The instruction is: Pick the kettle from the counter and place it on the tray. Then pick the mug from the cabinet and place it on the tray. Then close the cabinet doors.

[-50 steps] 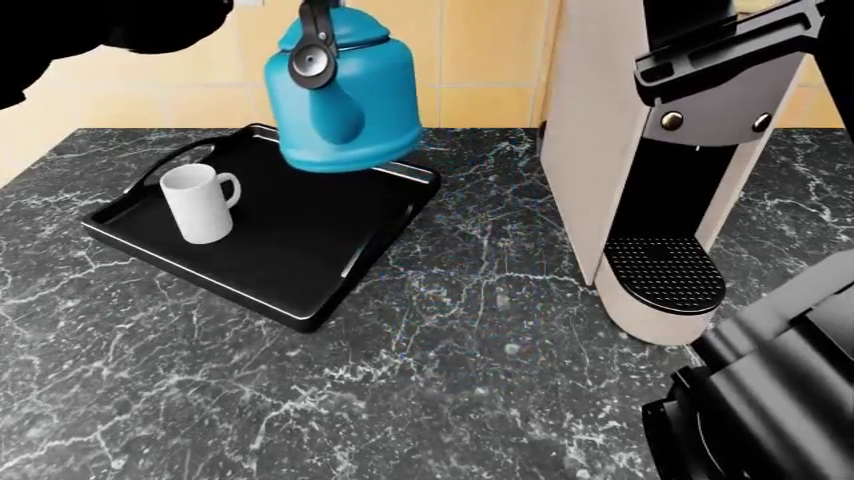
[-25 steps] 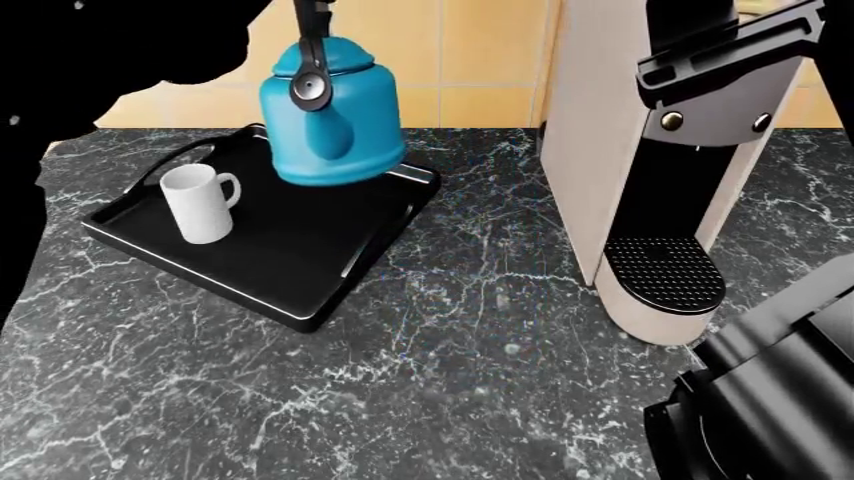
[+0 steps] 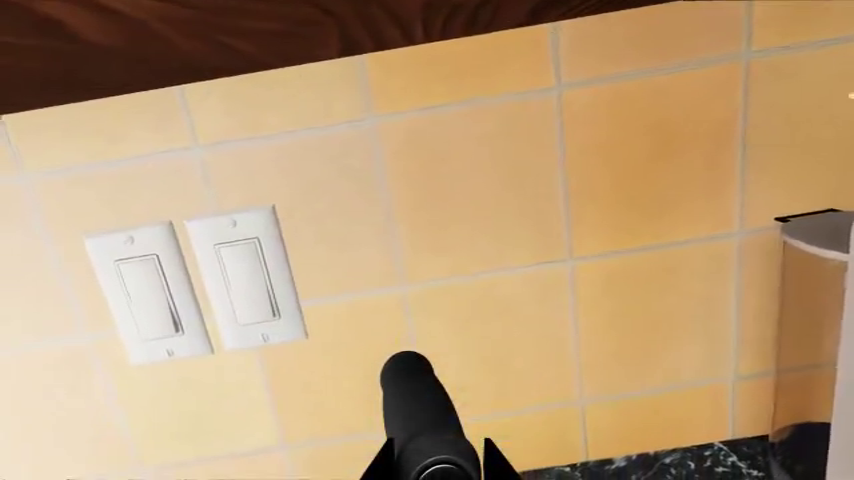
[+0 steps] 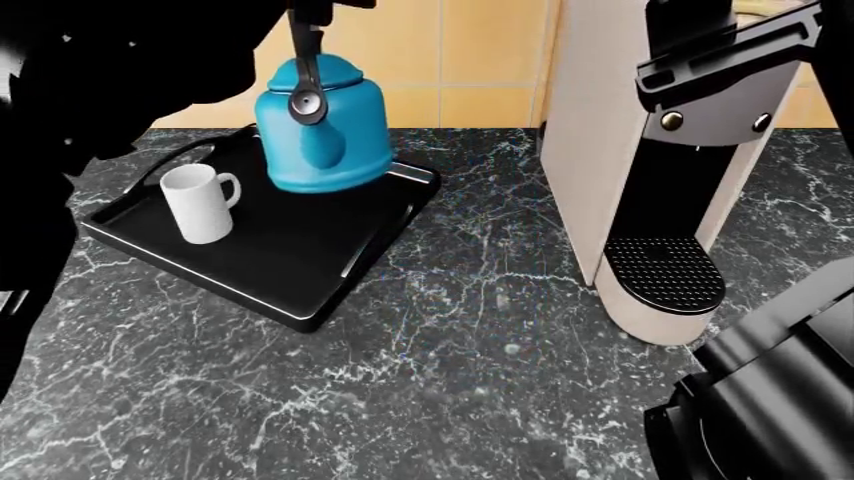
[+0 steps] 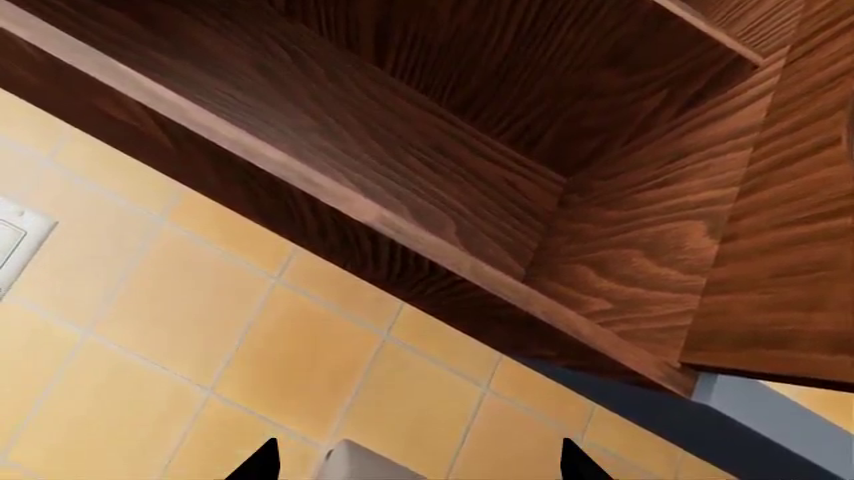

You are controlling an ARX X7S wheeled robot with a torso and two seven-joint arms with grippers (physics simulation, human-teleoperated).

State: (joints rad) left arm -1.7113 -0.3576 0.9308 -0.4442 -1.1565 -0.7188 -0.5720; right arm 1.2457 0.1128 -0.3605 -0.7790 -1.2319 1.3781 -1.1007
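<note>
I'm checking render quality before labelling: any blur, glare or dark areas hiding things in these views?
Head view: sharp, but the left arm is an unlit black mass hiding its pincer; the kettle and mug show clearly. Left wrist view: sharp, evenly lit tiles, no glare. Right wrist view: crisp wood grain, shaded under the cabinet.

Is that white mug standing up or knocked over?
Upright: in the head view the mug stands on its base in the tray, open mouth upward, handle at its side.

The kettle (image 4: 324, 128) handle's top and the left gripper holding it are cut off.
</note>
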